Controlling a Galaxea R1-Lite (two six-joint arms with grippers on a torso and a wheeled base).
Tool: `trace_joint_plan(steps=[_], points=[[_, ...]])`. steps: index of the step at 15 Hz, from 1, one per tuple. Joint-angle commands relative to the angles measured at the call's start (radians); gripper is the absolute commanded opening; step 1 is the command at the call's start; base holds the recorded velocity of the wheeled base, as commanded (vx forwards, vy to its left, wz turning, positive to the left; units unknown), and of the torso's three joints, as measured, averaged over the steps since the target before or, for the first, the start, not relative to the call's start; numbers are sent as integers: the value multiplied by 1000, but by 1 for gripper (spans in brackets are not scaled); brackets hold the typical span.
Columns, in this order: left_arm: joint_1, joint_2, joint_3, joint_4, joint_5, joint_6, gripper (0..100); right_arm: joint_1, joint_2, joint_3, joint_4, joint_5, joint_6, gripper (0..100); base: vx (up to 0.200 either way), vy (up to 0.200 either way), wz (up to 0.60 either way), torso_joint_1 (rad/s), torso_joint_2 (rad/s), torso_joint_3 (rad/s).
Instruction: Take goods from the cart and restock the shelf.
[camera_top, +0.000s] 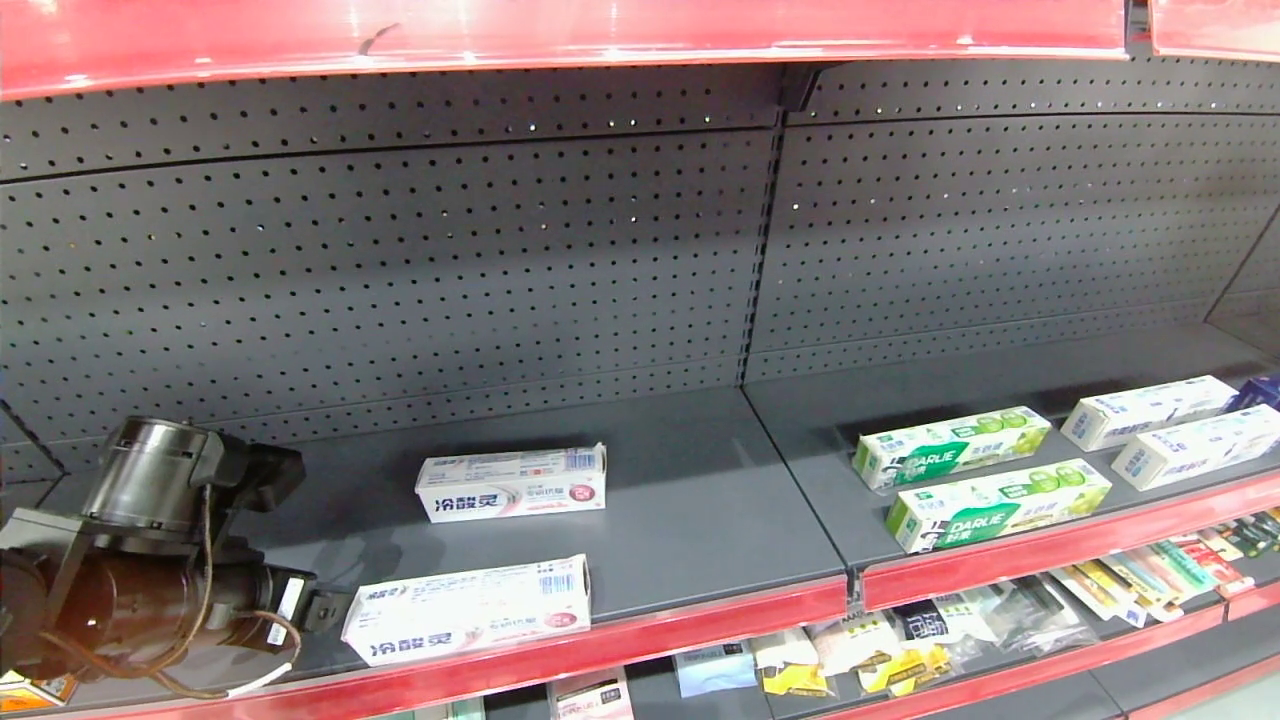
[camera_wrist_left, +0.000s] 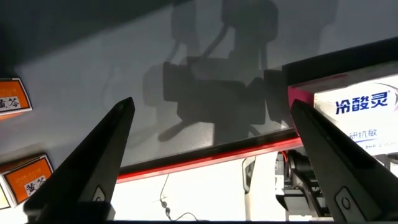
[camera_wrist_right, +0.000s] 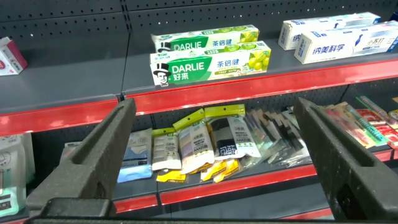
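Observation:
Two white toothpaste boxes lie on the grey shelf deck (camera_top: 700, 500): one farther back (camera_top: 510, 483), one along the red front edge (camera_top: 468, 608). My left arm (camera_top: 150, 560) is at the shelf's left end, just beside the front box. In the left wrist view my left gripper (camera_wrist_left: 212, 106) is open and empty, with the front box (camera_wrist_left: 360, 115) beside one finger. My right gripper (camera_wrist_right: 214, 106) is open and empty too, held back from the shelf and facing two green toothpaste boxes (camera_wrist_right: 208, 59).
On the right shelf section lie two green boxes (camera_top: 950, 447) and, further right, white-and-blue boxes (camera_top: 1148, 411). Orange boxes (camera_wrist_left: 28, 177) sit at the left end. The lower shelf (camera_top: 900, 640) holds several packets. A perforated back panel (camera_top: 400, 250) closes the rear.

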Motion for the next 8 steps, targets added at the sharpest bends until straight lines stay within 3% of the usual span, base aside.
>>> trace_joint_plan(steps=[1,8], points=[[-3,8,0,-1,1,0,100,0,0,0,0,0,0,100,0,0,0,0,0,0],[-6,10,-8,-1,1,0,100,0,0,0,0,0,0,100,0,0,0,0,0,0]])
